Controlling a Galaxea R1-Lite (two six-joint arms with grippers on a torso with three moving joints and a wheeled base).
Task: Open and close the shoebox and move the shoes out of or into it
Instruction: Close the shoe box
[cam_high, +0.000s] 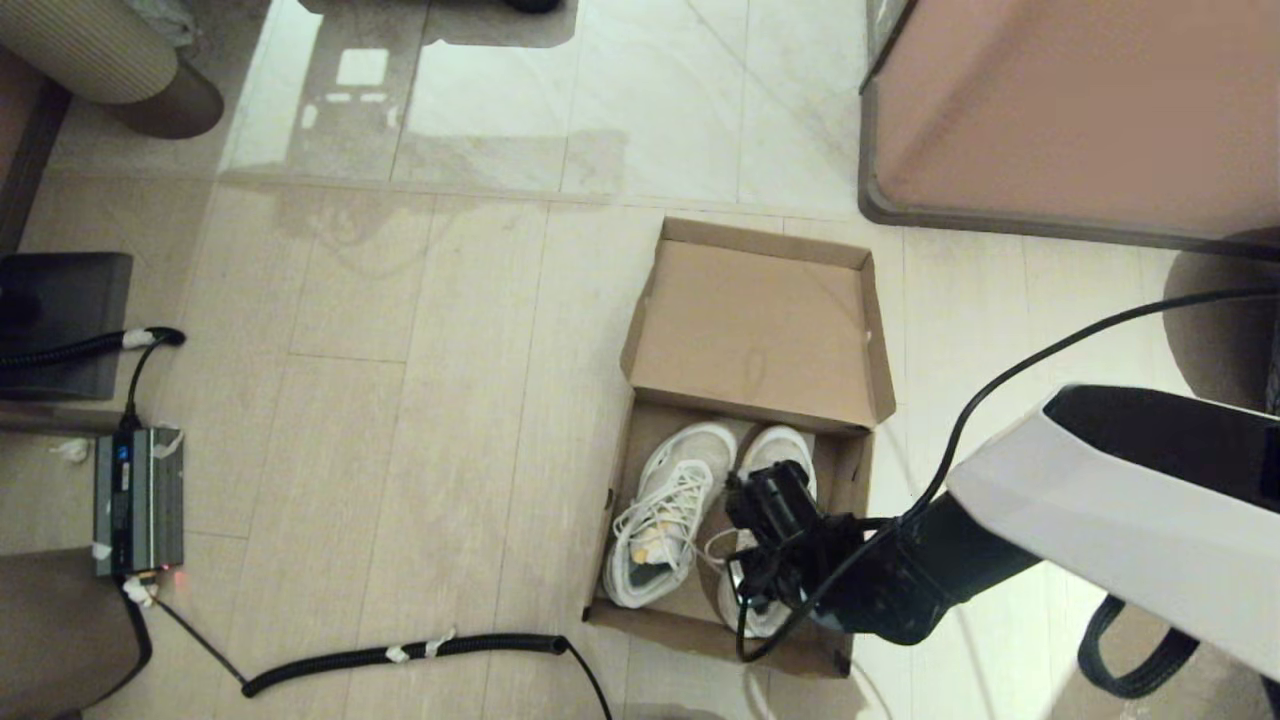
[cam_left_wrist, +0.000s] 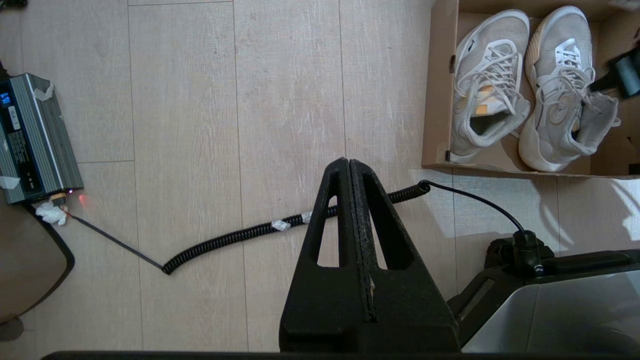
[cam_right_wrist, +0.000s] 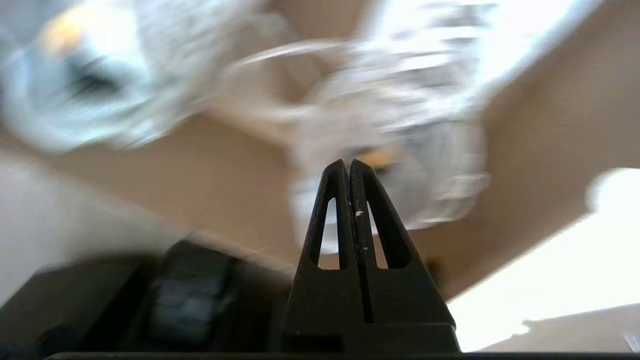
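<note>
Lid open, both shoes in the box, right arm reaching in empty-handed.

Nearest the robot, the left gripper (cam_left_wrist: 349, 165) hangs parked over the wooden floor with its fingers pressed together, above a black coiled cable (cam_left_wrist: 260, 231). Beyond it, the right gripper (cam_right_wrist: 348, 165) is inside the plain brown cardboard shoebox (cam_high: 610, 560), its fingers closed on nothing, just over the right-hand sneaker. The pair of white chunky-soled lace-up shoes (cam_high: 665, 515) lies side by side on the box floor, toes toward the hinge. Farther still, the flip lid (cam_high: 757, 325) is folded back flat on the floor, near a pinkish-brown furniture block (cam_high: 1070, 110). Opening looks done; judging by this, lifting the shoes out and closing the lid remain.
</note>
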